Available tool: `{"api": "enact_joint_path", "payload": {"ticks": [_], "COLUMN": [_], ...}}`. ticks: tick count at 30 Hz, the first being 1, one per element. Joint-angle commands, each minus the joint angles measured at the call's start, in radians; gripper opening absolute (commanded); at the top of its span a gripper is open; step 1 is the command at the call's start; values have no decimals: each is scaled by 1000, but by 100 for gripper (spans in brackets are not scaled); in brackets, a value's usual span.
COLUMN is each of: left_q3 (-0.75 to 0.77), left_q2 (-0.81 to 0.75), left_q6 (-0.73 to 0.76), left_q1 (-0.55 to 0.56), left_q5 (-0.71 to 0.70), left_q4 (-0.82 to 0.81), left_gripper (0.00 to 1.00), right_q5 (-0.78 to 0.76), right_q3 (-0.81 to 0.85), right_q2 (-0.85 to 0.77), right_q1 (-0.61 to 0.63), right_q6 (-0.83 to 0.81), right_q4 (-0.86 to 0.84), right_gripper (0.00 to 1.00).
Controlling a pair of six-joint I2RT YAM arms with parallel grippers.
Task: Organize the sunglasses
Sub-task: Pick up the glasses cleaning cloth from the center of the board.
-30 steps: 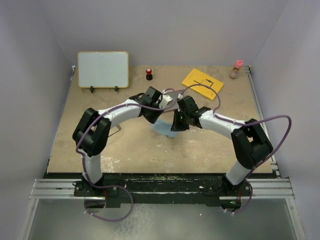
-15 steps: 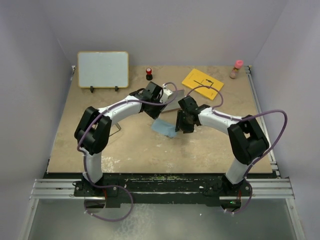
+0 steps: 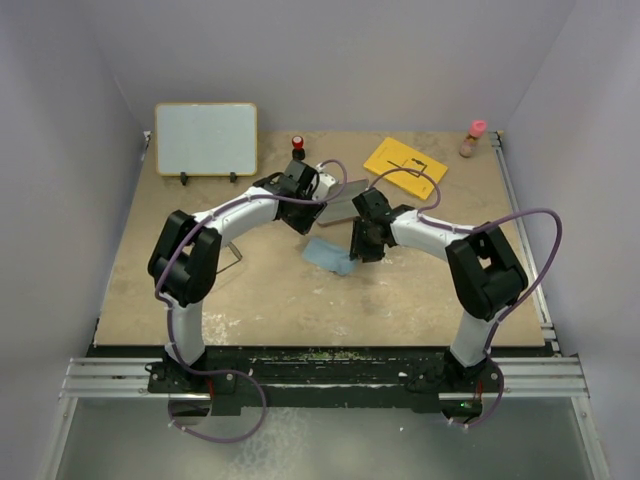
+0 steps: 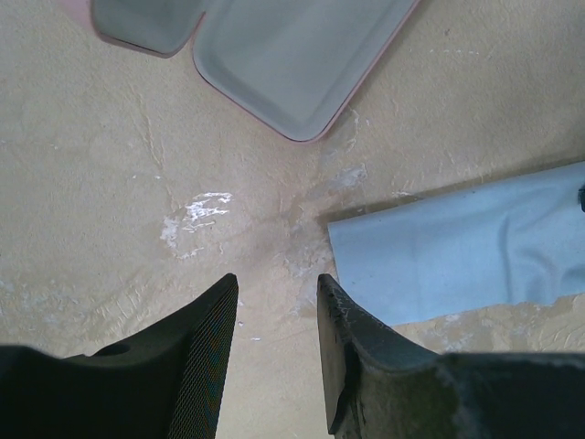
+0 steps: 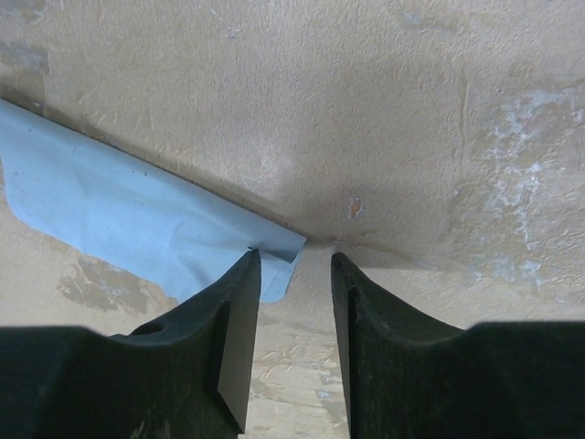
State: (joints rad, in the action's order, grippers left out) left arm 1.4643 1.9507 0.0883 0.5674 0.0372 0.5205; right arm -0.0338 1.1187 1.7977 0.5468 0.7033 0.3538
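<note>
Since case lies open near cloth, right tool, slightly spread and empty, should pinch cloth corner low against counter; left tool likewise spread, empty.

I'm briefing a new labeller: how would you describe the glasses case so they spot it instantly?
Look to the middle of the tan table. Just behind the light blue cloth, toward the back wall, lies the case, hinged open. Its pinkish rim and grey hollows set it apart from the flat cloth.
</note>
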Motion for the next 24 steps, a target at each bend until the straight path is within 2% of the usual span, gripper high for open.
{"api": "enact_joint_path", "payload": {"ticks": [1,7,17,24], "left_q3": [51,58,69,86], "left_q2": [-4,-3,17,42], "left_q6": [-24,-25,-21,-21], "left_q1": [-4,-6,-9,-25], "left_q5": [21,30,62,107], "left_q4": [5,10,7,19], "left_gripper": [44,44,44,45], "right_q5": [-5,0,-9,-30], "right_q3": [30,23,60,64], "right_q2": [18,10,41,22], "right_q1": [-2,-2,-2,-2], "right_q6": [-17,-13,-47,-60], "right_q4": [-9,-28,-17,-12], "right_gripper": [38,30,0,0]}}
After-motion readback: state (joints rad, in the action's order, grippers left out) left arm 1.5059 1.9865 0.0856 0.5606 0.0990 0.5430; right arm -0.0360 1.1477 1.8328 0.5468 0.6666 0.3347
